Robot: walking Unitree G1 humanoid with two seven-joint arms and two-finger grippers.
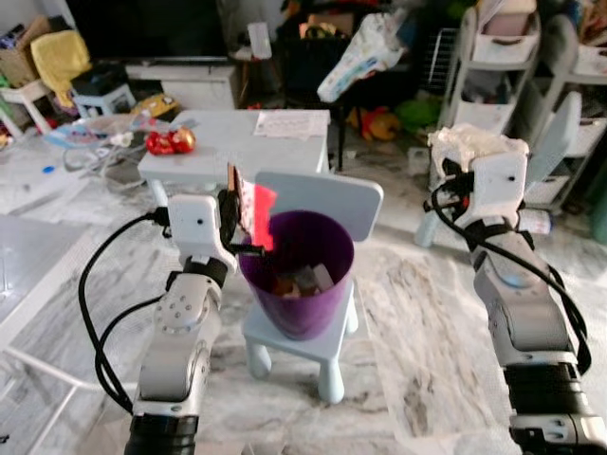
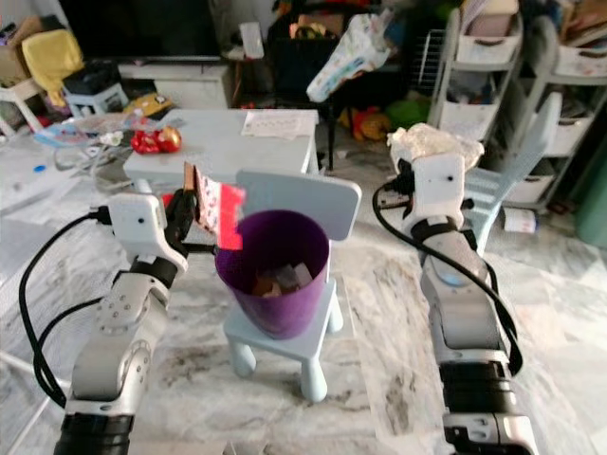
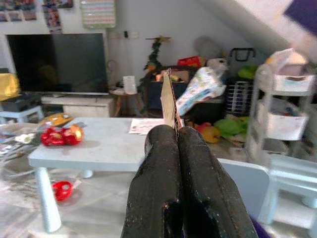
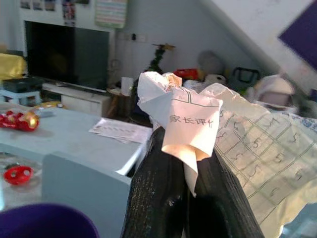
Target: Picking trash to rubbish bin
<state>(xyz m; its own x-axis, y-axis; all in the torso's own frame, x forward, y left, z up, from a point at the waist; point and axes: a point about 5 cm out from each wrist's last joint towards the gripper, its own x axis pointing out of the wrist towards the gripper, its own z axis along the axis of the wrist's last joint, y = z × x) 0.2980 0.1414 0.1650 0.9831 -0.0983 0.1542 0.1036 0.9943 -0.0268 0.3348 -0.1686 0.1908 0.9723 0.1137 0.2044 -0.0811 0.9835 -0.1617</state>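
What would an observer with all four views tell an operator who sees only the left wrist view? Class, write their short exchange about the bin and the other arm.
Operator: I see a thin card held edge-on, and a table beyond it. Where is the bin?
Observer: The purple bin stands on a small blue chair, just to the right of the left gripper, which holds the card about over the bin's left rim.
Operator: What is the right arm doing?
Observer: The right gripper is raised to the right of the bin, shut on crumpled white paper.
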